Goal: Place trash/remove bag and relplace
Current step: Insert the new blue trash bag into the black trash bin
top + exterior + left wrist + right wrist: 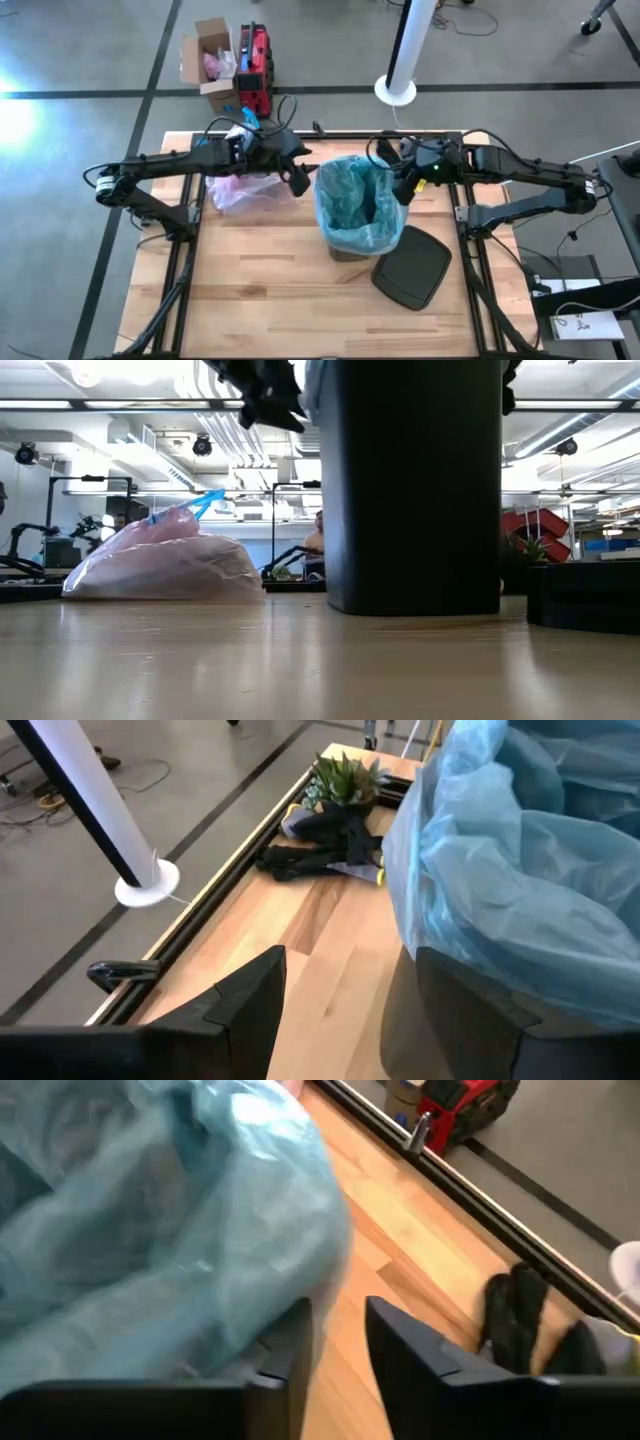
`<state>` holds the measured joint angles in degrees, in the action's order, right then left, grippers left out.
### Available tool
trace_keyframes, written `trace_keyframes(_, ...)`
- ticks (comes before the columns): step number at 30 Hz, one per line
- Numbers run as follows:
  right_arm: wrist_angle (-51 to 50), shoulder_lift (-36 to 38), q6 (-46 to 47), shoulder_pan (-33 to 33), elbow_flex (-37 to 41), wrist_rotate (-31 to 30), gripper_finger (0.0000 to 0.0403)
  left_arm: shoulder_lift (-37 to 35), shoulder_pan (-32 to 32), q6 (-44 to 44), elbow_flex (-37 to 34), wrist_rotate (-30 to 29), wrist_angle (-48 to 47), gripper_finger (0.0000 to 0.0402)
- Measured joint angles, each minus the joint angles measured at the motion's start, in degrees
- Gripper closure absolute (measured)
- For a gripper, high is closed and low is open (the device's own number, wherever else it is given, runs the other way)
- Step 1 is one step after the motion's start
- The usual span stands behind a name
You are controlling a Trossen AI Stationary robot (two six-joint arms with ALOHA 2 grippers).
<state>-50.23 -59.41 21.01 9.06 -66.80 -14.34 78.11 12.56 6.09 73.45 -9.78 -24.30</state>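
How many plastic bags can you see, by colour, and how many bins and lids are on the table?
Light blue bag, lining the bin: 1
Pink bag, tied with blue ties, lying on the table: 1
Black bin: 1
Black lid, flat on the table beside the bin: 1
Total: 4

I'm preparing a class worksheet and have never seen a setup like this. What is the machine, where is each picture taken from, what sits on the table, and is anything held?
Two dark robot arms work at a wooden table. One picture looks straight down, one looks level across the tabletop, and two come from cameras on the wrists. In the middle stands a black bin lined with a light blue bag. The left gripper and right gripper are at its rim, both open, neither holding anything. A filled pink bag lies left of the bin, and a black lid lies beside it.
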Motion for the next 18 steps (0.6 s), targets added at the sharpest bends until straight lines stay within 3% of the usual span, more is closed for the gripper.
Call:
trace_keyframes(8,-5.0,4.7,-1.7,-0.1,-3.2,1.5,0.0224,-3.9,-0.2,-0.6,0.0,0.0,-2.7,0.0186)
trace_keyframes(18,-1.7,4.4,-2.7,-2.3,1.0,12.7,0.0222,-3.5,-2.7,2.5,-0.1,0.3,-1.0,0.0203)
